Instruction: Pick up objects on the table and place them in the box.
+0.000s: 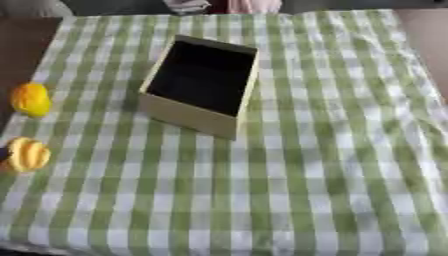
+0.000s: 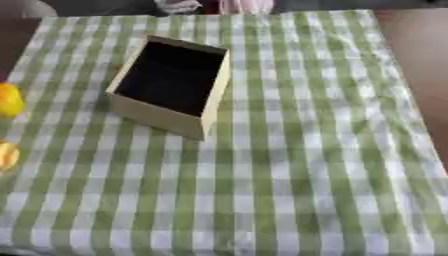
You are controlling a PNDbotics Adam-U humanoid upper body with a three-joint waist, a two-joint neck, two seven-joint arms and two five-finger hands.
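Observation:
An open cream box [image 1: 191, 116] with a dark inside stands left of the middle of the green and white checked cloth [image 1: 332, 150], turned a little askew. Nothing shows inside the box. Two yellow objects lie at the cloth's left edge: a rounded one [image 1: 31, 99] further back and a ribbed one [image 1: 27, 154] nearer the front, with the dark tip of one of my grippers just left of it at the picture's edge. No more of my hands shows in either view.
Brown table shows beyond the cloth at the far left [image 1: 22, 45] and at the right [image 2: 420, 55]. At the far edge lie some pale and pink things [image 1: 229, 5].

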